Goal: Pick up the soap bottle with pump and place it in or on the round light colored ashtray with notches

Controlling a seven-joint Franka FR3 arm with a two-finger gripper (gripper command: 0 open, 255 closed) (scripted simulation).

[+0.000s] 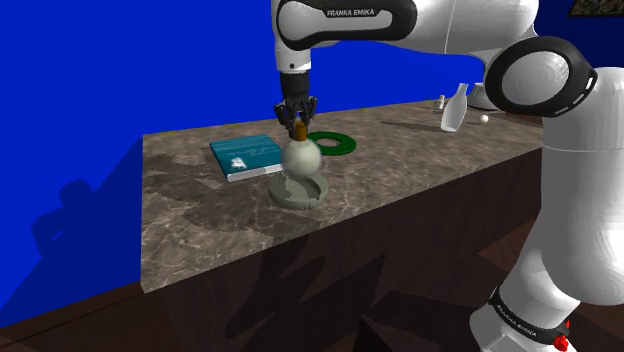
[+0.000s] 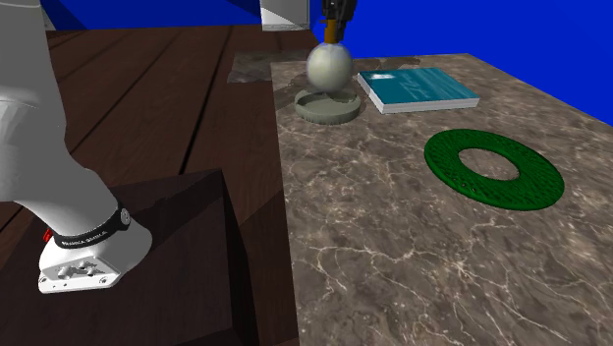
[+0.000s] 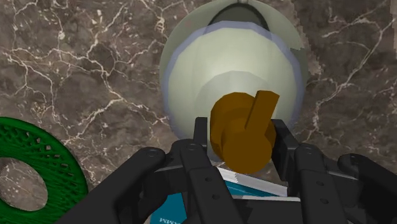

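Veined marble is seen on the counter [image 2: 393, 265], dark wood on the floor [image 2: 147, 88]; the bottle [image 3: 216, 83] is shown smooth, the ring [image 2: 447, 165] rough.

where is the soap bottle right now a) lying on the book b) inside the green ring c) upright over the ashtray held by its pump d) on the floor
c: the gripper clasps the brown pump of the soap bottle, which stands upright right over the ashtray.

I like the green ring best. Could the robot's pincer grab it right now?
Probably not yet: the pincer is shut on the pump of the soap bottle, over the ashtray. The green ring lies bare on the counter nearby, so once emptied, likely yes.
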